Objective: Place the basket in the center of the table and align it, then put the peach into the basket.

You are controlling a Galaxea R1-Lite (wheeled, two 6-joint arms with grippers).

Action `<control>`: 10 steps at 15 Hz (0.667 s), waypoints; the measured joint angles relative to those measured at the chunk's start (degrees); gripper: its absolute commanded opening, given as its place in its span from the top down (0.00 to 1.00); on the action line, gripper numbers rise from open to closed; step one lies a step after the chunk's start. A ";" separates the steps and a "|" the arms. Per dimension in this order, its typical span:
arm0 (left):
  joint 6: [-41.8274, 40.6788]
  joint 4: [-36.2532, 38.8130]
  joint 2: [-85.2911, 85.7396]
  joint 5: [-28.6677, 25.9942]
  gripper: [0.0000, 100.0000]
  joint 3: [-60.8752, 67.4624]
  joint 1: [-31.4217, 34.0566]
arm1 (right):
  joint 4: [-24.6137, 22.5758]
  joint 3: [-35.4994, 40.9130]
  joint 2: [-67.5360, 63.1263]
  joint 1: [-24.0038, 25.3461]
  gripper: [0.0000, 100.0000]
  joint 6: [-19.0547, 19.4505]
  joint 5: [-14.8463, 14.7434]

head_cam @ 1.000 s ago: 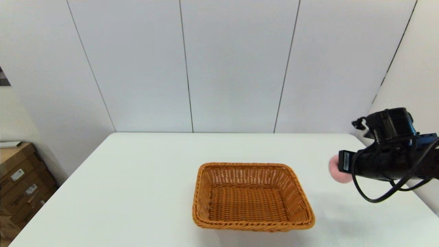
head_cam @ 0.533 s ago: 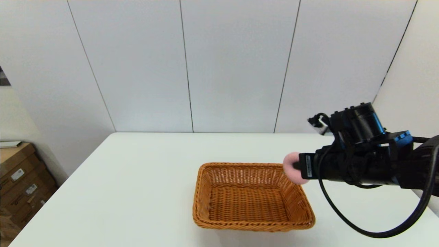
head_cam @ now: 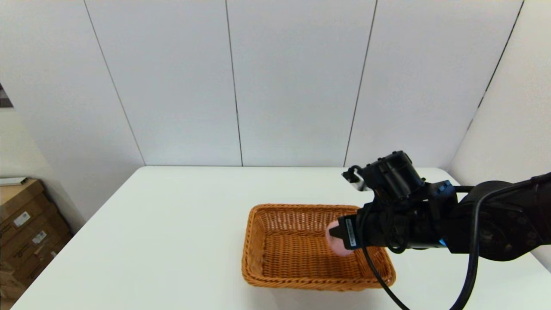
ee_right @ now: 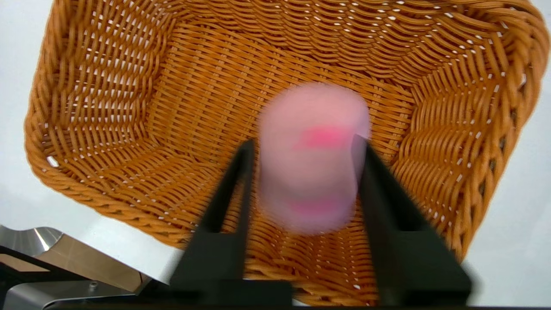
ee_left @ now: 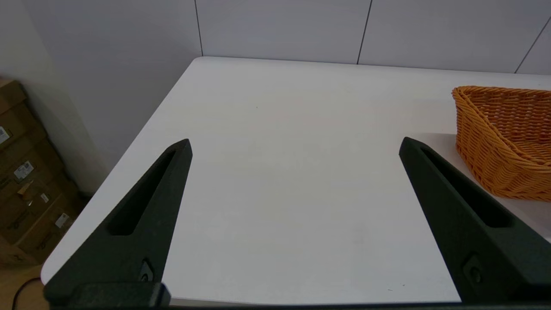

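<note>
You have the right gripper point(head_cam: 340, 237) over the inside of the basket point(head_cam: 275, 241), reaching in from the robot's right side above the right wall. Its fingers point(ee_right: 228, 189) are clenched on the peach point(ee_right: 313, 157), one finger pressed against each flank of the fruit, and the peach is blurred in the right wrist view, so its surface detail is hard to read beyond a pink-red blush streak across the pale pink skin. From the head view you see only a small part of the peach point(head_cam: 333, 243) past the black gripper body, and it sits in front of the woven floor in the right half of the basket. Whether the fruit touches the floor or hangs just above it, you cannot tell from these views.

The basket point(ee_right: 107, 99) stands upright on the white bench point(head_cam: 172, 224), towards the near edge and roughly midway across its width, with its long sides running across the robot's view. Nothing else lies inside it. A black cable loops down from the right arm in front of the basket's right corner.

Your left gripper point(ee_left: 295, 146) is held low near the bench's near-left side, well apart from the basket point(ee_left: 499, 142), whose left wall shows at the edge of the left wrist view. Its fingers point(ee_left: 146, 206) are released and spread wide, with nothing but bare bench between them. Cardboard boxes point(head_cam: 26, 224) stand on the floor off the bench's left side.
</note>
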State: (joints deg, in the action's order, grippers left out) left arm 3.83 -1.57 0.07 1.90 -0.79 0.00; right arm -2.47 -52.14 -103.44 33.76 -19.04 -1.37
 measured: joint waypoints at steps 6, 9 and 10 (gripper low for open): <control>0.02 0.00 0.00 0.00 0.00 0.00 0.00 | 0.17 -0.52 0.99 -1.65 0.00 -0.63 -0.21; 0.07 0.00 0.00 -0.04 0.00 0.00 0.00 | 3.13 -1.28 3.46 -7.80 0.00 -0.33 0.00; 0.05 0.00 0.00 -0.09 0.00 0.00 0.00 | 4.47 -1.55 4.35 -11.00 0.00 -0.16 0.33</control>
State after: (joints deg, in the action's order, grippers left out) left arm 3.88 -1.57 0.07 1.82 -0.79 0.00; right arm 2.00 -53.69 -99.09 22.76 -19.20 -1.04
